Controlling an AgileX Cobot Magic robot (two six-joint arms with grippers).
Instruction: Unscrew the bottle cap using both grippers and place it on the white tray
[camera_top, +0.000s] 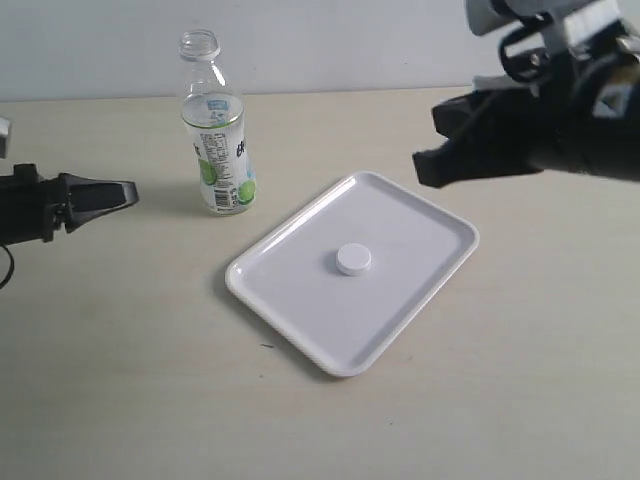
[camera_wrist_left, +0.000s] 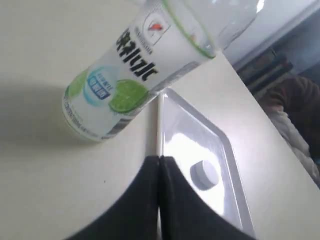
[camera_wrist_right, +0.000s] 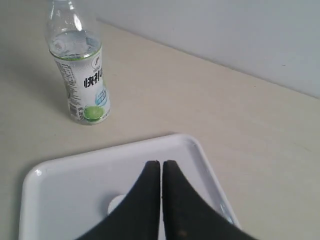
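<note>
White cap (camera_top: 353, 259), white tray (camera_top: 405, 218) — clear bottle (camera_top: 211, 125), green-blue-white label (camera_top: 224, 165).

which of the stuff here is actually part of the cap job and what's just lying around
Part of the job:
- bottle, upright, neck open
- cap, lying on the tray
- tray
- left gripper and right gripper, fingers shut, holding nothing

Just there:
- table
- wall
- dark speck on the table near the tray
</note>
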